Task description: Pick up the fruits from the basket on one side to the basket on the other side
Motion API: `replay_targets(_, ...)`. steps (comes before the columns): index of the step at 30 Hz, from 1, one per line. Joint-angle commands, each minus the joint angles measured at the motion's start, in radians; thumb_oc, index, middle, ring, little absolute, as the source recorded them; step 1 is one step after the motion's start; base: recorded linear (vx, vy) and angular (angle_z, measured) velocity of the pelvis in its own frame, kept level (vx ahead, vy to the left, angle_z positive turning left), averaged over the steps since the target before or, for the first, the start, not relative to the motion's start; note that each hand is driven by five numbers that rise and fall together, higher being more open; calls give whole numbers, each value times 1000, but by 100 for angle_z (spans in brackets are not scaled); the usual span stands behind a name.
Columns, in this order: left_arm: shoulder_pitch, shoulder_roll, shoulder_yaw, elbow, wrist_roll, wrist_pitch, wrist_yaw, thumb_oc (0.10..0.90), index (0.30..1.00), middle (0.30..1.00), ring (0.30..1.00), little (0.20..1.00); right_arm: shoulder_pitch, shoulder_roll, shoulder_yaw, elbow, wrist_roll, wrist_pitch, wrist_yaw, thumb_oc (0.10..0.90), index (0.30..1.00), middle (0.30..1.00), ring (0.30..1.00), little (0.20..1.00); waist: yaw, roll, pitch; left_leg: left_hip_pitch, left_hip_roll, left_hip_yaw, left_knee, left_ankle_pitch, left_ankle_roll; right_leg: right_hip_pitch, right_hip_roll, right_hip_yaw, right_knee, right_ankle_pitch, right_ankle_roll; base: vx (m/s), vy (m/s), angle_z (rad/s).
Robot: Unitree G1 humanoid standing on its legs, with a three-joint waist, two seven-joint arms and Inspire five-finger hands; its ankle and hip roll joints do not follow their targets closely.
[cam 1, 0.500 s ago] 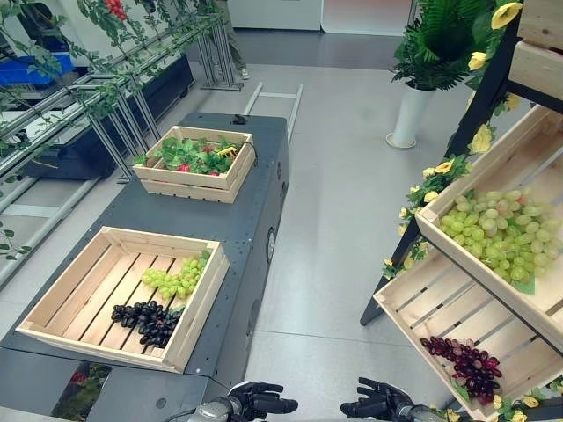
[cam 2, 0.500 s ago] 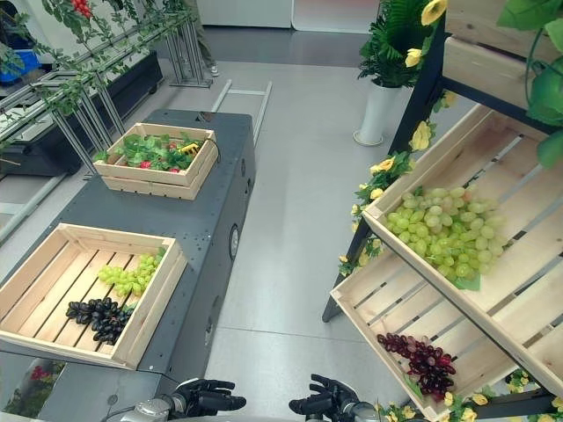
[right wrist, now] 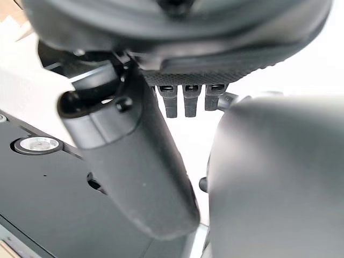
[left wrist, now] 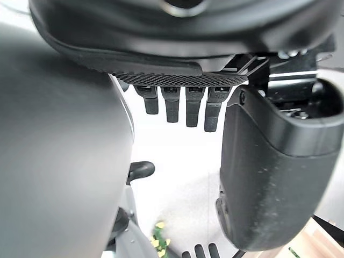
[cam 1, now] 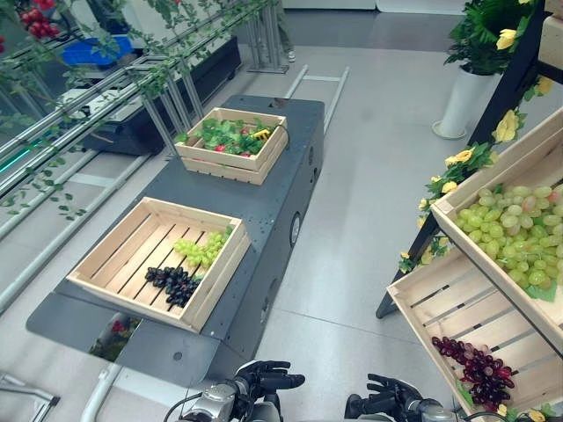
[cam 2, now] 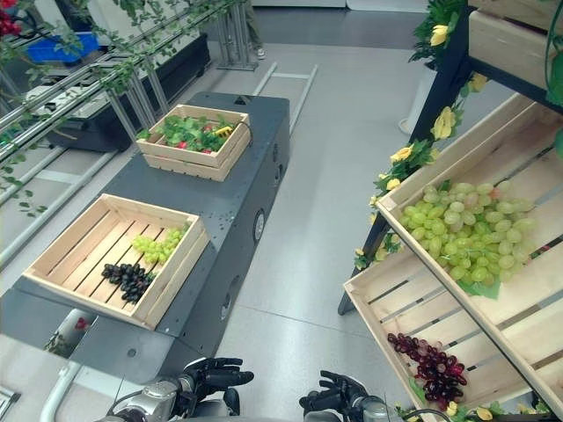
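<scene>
A wooden crate (cam 1: 119,262) on a dark cart holds a green grape bunch (cam 1: 201,252) and a dark grape bunch (cam 1: 173,283). To the right, a slanted shelf carries an upper crate heaped with green grapes (cam 1: 513,239) and a lower crate (cam 1: 442,303) with a red grape bunch (cam 1: 480,369). My left hand (cam 1: 264,383) and right hand (cam 1: 388,403) hang low at the near edge, over the floor between cart and shelf. Both are open and hold nothing; their fingers (left wrist: 172,107) (right wrist: 185,102) hang straight in the wrist views.
A second crate (cam 1: 230,141) with leaves and small red and yellow items sits at the far end of the cart (cam 1: 264,207). Metal racks with vines line the left. A potted plant (cam 1: 464,98) stands far right. Open grey floor lies between cart and shelf.
The camera has shifted, so cart and shelves sit further right in the picture. Both hands stay low at the near edge, still open.
</scene>
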Motion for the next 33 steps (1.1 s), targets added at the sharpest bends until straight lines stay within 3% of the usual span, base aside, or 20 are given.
replay_targets(1, -29, -19, 10, -8, 22, 0, -17, 800, 900, 900, 900, 900, -16, 31, -10, 13, 8, -53, 12, 800, 900, 900, 900, 900, -13, -16, 9, -34, 69, 98, -140, 207, -57, 81, 56, -64, 6, -30, -14, 145, 204, 76)
replay_targets(4, -21, -28, 17, 2, 19, 9, 22, 800, 900, 900, 900, 900, -8, 37, -20, 18, 3, -65, -3, 800, 900, 900, 900, 900, -11, -10, -2, -20, 49, 81, -142, 193, -48, 77, 35, -73, 30, -33, -2, 198, 291, 62)
replay_targets(8, 7, 1, 19, -5, 126, -3, 48, 800, 900, 900, 900, 900, 2, 34, -40, 9, -24, -86, 12, 800, 900, 900, 900, 900, 17, -7, -24, 42, -3, 43, -148, 132, -5, 89, -20, -104, 82, -69, 29, 202, 306, 6)
replay_targets(12, 24, 21, 22, -5, 144, 11, 48, 800, 900, 900, 900, 900, -6, 34, -51, -13, -17, -107, 19, 800, 900, 900, 900, 900, 41, -9, -24, 56, -36, 11, -151, 99, 32, 79, -58, -112, 180, -111, 52, 157, 280, 13)
replay_targets(16, 28, 40, 23, 5, 141, 12, 42, 800, 900, 900, 900, 900, -22, 27, -49, -40, -15, -148, 30, 800, 900, 900, 900, 900, 47, -4, -4, 58, -77, -42, -155, 70, 74, -25, -96, -58, 417, -78, 68, 60, 249, 22)
replay_targets(18, 26, 50, 23, 7, 134, 17, 48, 800, 900, 900, 900, 900, -30, 23, -42, -53, -1, -150, 25, 800, 900, 900, 900, 900, 48, -2, 5, 65, -90, -70, -155, 63, 81, -62, -95, -31, 445, -64, 67, 59, 110, 17)
replay_targets(21, 17, 56, 24, 13, 113, 1, 60, 800, 900, 900, 900, 900, -42, 17, -46, -54, 35, -161, 21, 800, 900, 900, 900, 900, 41, 7, 12, 68, -96, -120, -155, 75, 76, -93, -64, 21, 287, -27, 42, 48, -15, 39)
replay_targets(22, 13, 56, 25, 13, 118, -6, 61, 800, 900, 900, 900, 900, -43, 16, -48, -51, 42, -167, 20, 800, 900, 900, 900, 900, 38, 5, 11, 68, -102, -130, -155, 72, 76, -98, -62, 47, 229, -6, 47, 51, -89, 58)
replay_targets(24, 6, 62, 19, 13, 132, -25, 51, 800, 900, 900, 900, 900, -43, 16, -57, -40, 76, -180, 14, 800, 900, 900, 900, 900, 26, -7, 6, 67, -124, -160, -153, 55, 83, -118, -76, 128, 98, 99, 71, 134, -113, 69)
replay_targets(27, 10, 70, 6, 1, 123, -49, 38, 800, 900, 900, 900, 900, -44, 20, -76, -35, 96, -177, 6, 800, 900, 900, 900, 900, 8, -17, 4, 82, -133, -193, -144, 19, 94, -153, -95, 220, 11, 191, 95, 220, -164, 99)
replay_targets(30, 20, 83, -1, -20, 105, -64, 21, 800, 900, 900, 900, 900, -38, 22, -96, -51, 88, -162, 13, 800, 900, 900, 900, 900, -8, -21, 12, 100, -111, -219, -111, -3, 102, -183, -94, 281, -9, 191, 98, 306, -256, 109)
replay_targets(33, 23, 93, 2, -45, 76, -78, 12, 800, 900, 900, 900, 900, -33, 29, -93, -69, 93, -150, 23, 800, 900, 900, 900, 900, -13, -36, 21, 108, -85, -230, -72, -26, 102, -197, -95, 294, -9, 190, 100, 293, -372, 94)
